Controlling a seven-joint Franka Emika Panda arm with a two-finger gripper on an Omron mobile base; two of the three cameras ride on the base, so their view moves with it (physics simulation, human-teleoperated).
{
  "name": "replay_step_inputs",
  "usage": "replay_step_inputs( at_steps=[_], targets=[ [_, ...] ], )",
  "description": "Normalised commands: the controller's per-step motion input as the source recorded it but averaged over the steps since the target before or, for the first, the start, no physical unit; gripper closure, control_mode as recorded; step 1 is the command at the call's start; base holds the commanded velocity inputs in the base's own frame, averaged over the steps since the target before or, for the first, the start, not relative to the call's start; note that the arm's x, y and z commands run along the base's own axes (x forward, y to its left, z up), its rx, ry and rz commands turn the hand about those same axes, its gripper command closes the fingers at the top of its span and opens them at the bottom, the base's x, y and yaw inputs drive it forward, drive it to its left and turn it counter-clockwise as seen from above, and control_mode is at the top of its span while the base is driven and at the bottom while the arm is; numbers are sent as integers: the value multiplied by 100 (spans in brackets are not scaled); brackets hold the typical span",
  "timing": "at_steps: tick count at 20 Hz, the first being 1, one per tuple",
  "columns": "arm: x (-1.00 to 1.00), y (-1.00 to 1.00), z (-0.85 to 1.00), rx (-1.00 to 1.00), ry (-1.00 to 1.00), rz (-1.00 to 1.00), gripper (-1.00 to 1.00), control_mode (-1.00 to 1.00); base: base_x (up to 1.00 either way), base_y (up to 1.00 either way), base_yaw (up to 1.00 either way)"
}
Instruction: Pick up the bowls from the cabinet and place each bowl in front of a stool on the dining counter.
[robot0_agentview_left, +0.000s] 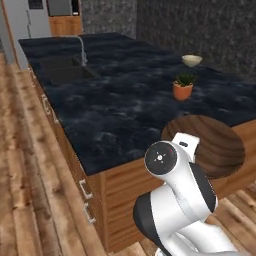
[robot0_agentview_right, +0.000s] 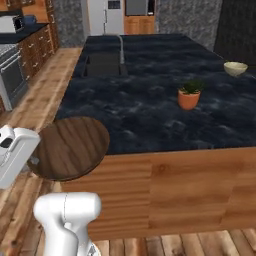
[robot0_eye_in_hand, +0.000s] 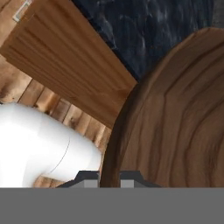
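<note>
Counter (robot0_agentview_left: 115, 100): you see its black marble top, sink at the far end.
Wooden bowl (robot0_agentview_left: 212, 145): you hold it off the counter's near edge.
Beige bowl (robot0_agentview_left: 192, 60): far side, beyond the potted plant (robot0_agentview_left: 183, 86).
Gripper (robot0_eye_in_hand: 109, 177): fingers pinched on the wooden bowl's rim.

Both base views are looking forward and down from behind the arm — one from its left, one from its right — sharing the black marble bench (robot0_agentview_left: 115, 100), sink (robot0_agentview_left: 62, 70) and potted plant (robot0_agentview_right: 189, 95). The hand view is sitting very near the wood-grained bowl (robot0_eye_in_hand: 175, 122), looking past it at the bench corner.
</note>
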Motion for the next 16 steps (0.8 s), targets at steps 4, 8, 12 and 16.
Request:
replay_step_inputs(
  at_steps=[4, 8, 12, 16],
  targets=[
    [0, 0, 0, 0, 0, 0, 100, 100, 3, -100, 0],
    [0, 0, 0, 0, 0, 0, 100, 100, 0, -100, 0],
    [0, 0, 0, 0, 0, 0, 100, 100, 0, -100, 0],
    [0, 0, 0, 0, 0, 0, 100, 100, 0, -100, 0]
  ],
)
